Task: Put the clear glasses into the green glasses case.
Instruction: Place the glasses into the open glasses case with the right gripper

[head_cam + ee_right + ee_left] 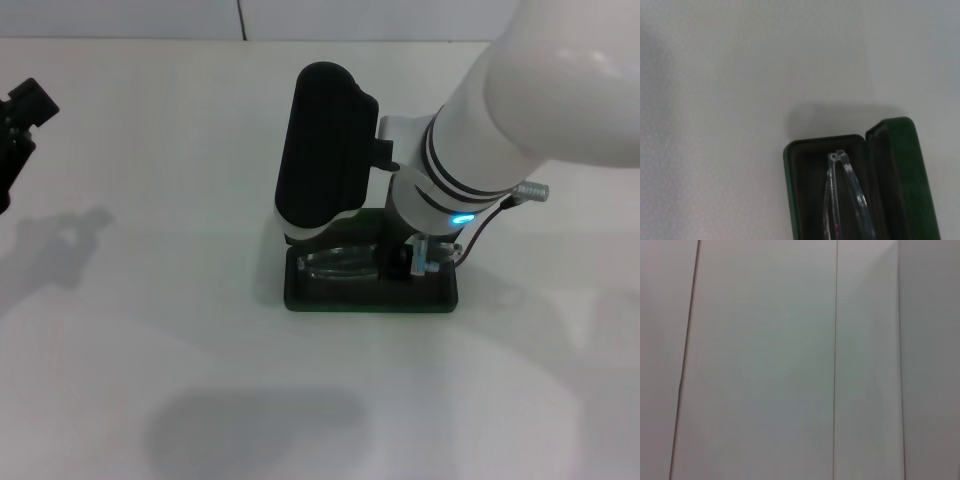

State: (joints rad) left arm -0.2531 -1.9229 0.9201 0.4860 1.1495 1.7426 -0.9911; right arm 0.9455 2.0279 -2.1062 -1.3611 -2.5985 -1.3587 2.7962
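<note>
White table [150, 300]: clear glasses [340, 264] (in green glasses case [370, 296]) beneath right pincer [425, 262]

In the head view the right arm [500, 130] covers the back of the case [370, 295] from 12 to 2 o'clock; its lid is mostly hidden. The right gripper [425, 258] is mostly buried under the wrist, so its fingers cannot be read. The glasses [340, 265] show only as a faint glint, their right end hidden. The left gripper [20, 120] is cut by the edge at 9 o'clock. In the right wrist view, case and glasses run off at 6 o'clock.
</note>
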